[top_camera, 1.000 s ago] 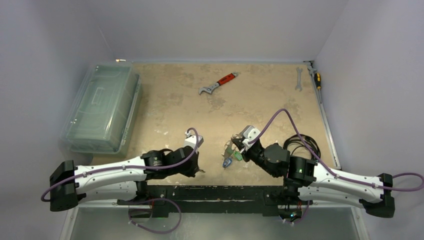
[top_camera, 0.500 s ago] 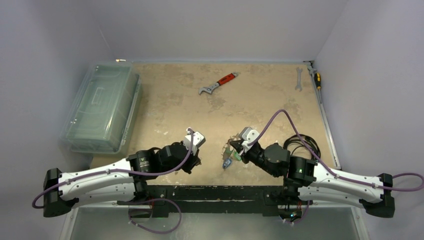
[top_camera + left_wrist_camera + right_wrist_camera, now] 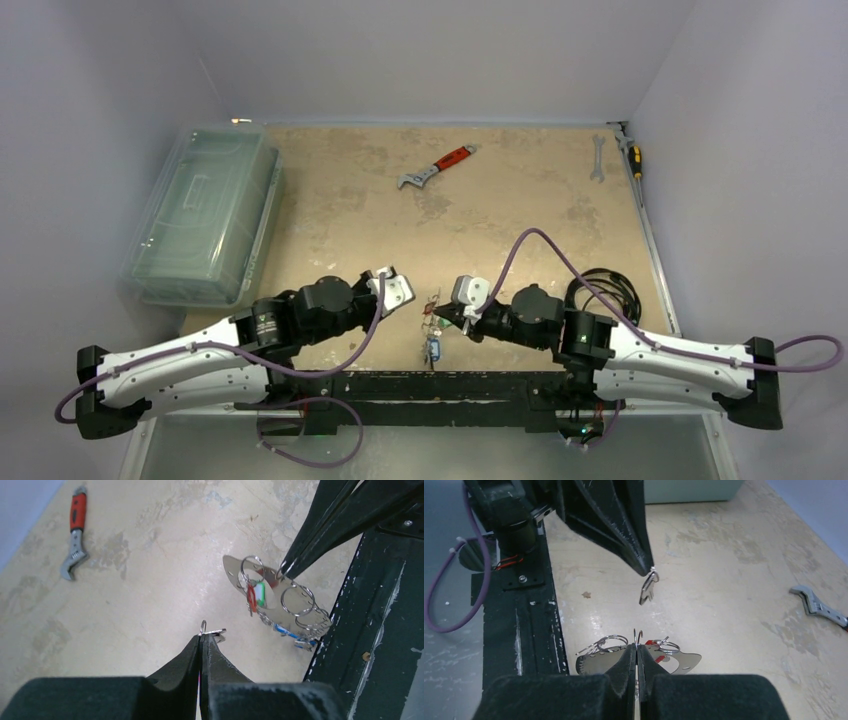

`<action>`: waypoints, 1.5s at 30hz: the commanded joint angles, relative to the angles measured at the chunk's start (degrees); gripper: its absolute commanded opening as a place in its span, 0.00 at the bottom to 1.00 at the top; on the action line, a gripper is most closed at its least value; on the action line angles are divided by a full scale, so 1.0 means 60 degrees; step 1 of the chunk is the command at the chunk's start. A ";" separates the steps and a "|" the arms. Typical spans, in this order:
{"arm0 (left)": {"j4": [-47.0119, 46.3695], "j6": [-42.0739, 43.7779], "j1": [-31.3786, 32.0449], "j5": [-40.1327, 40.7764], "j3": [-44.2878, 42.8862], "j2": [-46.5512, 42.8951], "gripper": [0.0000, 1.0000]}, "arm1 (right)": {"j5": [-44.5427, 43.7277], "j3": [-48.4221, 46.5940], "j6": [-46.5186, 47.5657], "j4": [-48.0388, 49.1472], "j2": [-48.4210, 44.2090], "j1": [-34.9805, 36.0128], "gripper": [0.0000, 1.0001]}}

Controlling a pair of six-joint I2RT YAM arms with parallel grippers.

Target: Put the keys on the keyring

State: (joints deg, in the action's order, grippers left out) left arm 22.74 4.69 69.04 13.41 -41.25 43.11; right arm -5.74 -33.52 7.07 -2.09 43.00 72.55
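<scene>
Pincers face each other over the counter's (image 3: 500, 200) near edge.
Lidded clear bin (image 3: 205, 215) far left, contents unclear. Left pincer (image 3: 201, 639) pinched on one small key (image 3: 214, 631); right pincer (image 3: 637, 647) clamped on the keyring (image 3: 676, 662), tagged keys (image 3: 256, 594) dangling.

Keyring (image 3: 280, 607) over front centre of table (image 3: 500, 200), key (image 3: 213, 631) just left, wrench (image 3: 436, 168) behind, box (image 3: 205, 215) far left, spanner (image 3: 597, 158) far right

Soft, even light comes from above. The tan tabletop (image 3: 520, 190) is bright and the pale walls (image 3: 450, 50) are flat, with only faint shadows under the arms. In both wrist views the black fingers (image 3: 220, 665) fill the lower frame as dark, slightly blurred masses. The shiny keyring (image 3: 274, 600) gives off white glare. The overhead view's lower edge is dim.
</scene>
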 commanded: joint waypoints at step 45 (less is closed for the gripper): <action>-0.2033 0.3789 0.0022 -0.2865 0.1488 -0.0622 0.00 | 0.1340 -0.0569 0.1985 0.0789 0.1970 0.0022 0.00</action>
State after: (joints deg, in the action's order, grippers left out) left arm 12.14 26.65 69.04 -2.22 -32.82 40.07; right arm 2.57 -35.48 18.13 1.41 55.16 72.64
